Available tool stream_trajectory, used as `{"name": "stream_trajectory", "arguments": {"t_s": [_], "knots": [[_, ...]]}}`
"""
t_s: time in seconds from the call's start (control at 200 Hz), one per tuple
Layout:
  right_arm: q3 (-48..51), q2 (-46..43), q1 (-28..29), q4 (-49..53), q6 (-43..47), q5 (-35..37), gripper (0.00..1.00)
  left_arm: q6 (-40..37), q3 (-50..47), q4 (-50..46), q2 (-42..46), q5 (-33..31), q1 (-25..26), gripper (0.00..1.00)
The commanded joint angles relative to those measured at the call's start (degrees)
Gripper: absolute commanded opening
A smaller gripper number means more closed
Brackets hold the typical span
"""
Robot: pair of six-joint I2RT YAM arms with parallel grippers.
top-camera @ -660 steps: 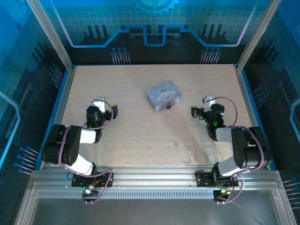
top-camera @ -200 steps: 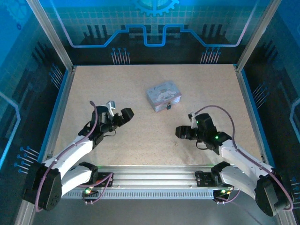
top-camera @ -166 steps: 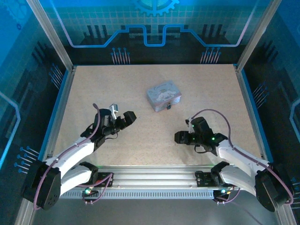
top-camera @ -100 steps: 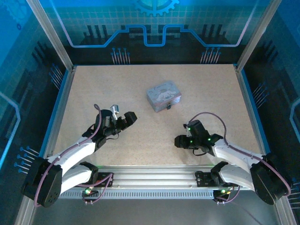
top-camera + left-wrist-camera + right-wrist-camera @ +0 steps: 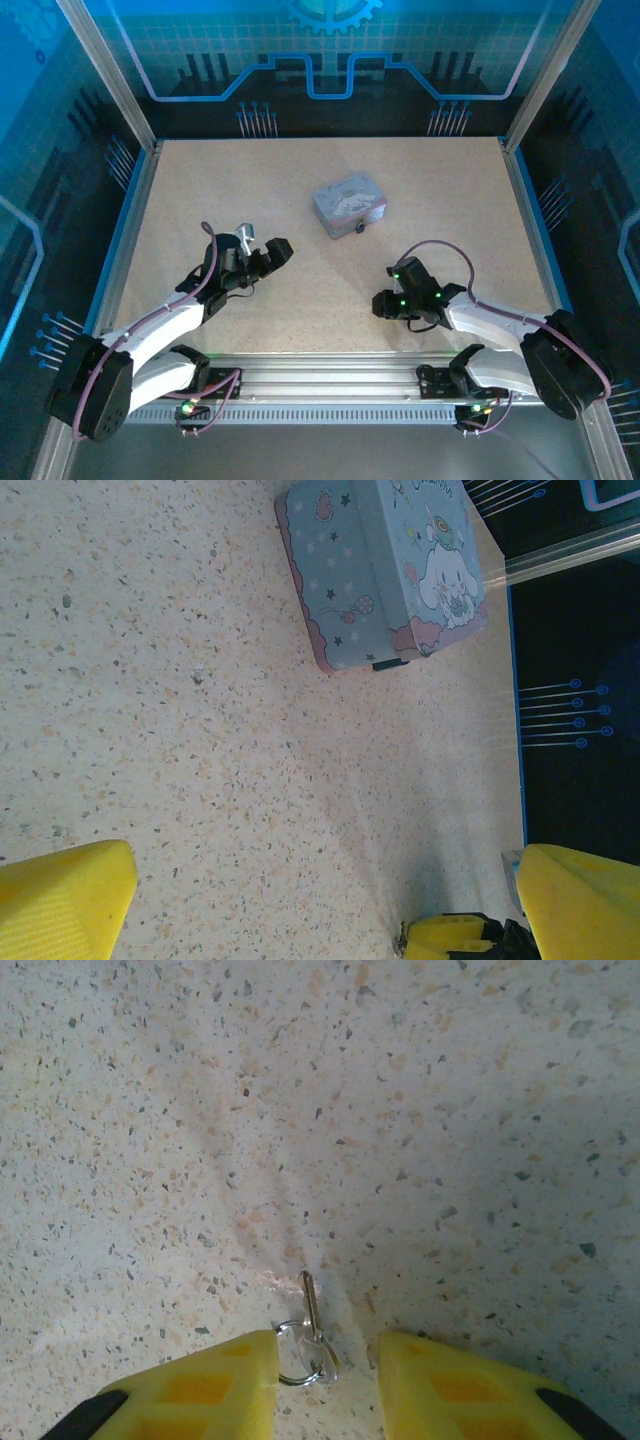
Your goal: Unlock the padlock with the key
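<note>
Progress: You are at the first step. The small silvery metal key (image 5: 309, 1305) lies flat on the speckled beige tabletop (image 5: 300, 170), with its thin wire ring (image 5: 308, 1358) at the near end. By the look of it, it is not yet lifted.
Left to do: Nearly everything, judged from this. You have to grip the key, carry it to the lock, seat it and turn it.
Padlock: The tiny dark padlock (image 5: 360, 228) sits against the near side of the grey-blue rectangular tin box (image 5: 349, 202) with a cartoon on its lid. It is mid-table, well apart from both grippers. Whether its shackle is shut is too small to tell.
Right arm: Your right gripper (image 5: 328, 1348) hangs low over the table. The arm reaches from the near right corner in toward the centre.
Right fingers: The yellow pads (image 5: 200, 1385) stand at a narrow gap on either side of the ring. One is at the ring's edge, and nothing is clamped.
Left arm: Your left gripper (image 5: 268, 252) stretches out raised from the near left. It points toward the box and stops short of it.
Left fingers: They are spread wide and hold nothing.
Risk: The key is thin and flat, so it may slide instead of lifting when you pinch.
</note>
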State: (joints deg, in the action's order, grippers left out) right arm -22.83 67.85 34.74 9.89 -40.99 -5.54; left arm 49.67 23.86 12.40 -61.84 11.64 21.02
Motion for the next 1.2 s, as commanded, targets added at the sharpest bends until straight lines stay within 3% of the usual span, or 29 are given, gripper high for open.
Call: {"name": "stream_trajectory", "arguments": {"t_s": [0.0,0.7,0.996,1.196], "knots": [[-1.5,1.1,1.9,-0.8,-0.6,-0.6,0.31,0.8,-0.6,1.2,-0.2,-0.6,0.5,0.98],[-2.5,3.6,3.9,0.7,-0.8,2.0,0.26,0.6,-1.3,0.5,0.9,-1.2,0.5,0.99],[-3.1,3.6,4.5,1.1,-0.3,2.6,0.07,0.4,-1.4,-0.5,1.8,-1.5,0.5,0.99],[-3.3,0.0,4.4,0.5,4.4,3.5,0.0,-0.9,-0.7,-0.3,2.7,0.3,0.5,0.99]]}}
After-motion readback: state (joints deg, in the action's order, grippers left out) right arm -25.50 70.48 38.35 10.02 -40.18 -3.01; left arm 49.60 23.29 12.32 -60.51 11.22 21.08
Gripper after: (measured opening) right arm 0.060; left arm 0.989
